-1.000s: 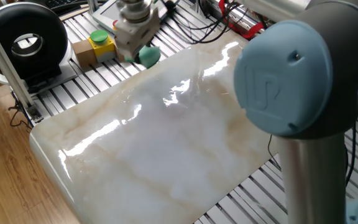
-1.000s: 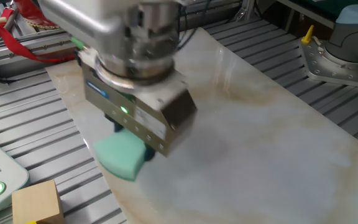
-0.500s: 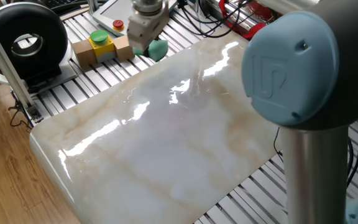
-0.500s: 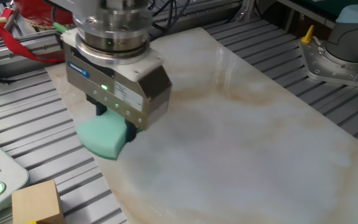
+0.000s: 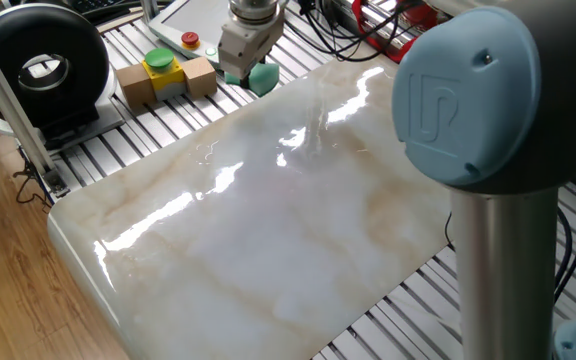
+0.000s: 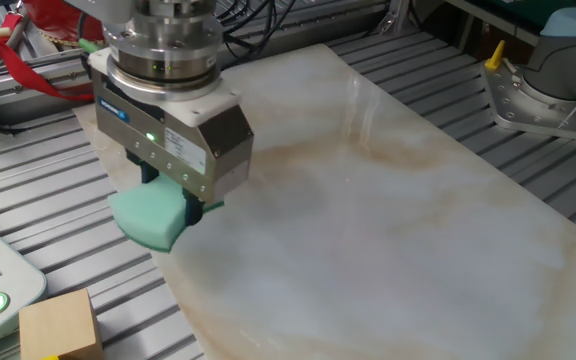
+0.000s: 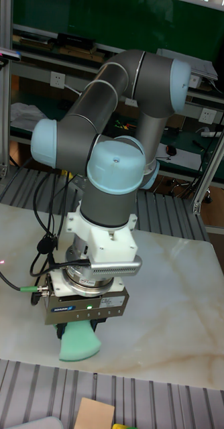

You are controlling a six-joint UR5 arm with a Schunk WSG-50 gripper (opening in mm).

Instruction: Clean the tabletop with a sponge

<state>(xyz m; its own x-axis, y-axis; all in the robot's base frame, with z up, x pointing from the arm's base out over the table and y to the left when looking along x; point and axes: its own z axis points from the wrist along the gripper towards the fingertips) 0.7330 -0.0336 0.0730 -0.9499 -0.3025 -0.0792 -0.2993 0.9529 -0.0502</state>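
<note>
Shiny marble counter (image 6: 398, 210) sits under the soft, squishy green sponge (image 6: 148, 217), which the fingers (image 6: 173, 200) pinch tight by its narrow middle.

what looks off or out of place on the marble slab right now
Mostly tidy. One oddity: the sponge, held in the gripper, hangs above the tabletop. No spills or damage show.
</note>
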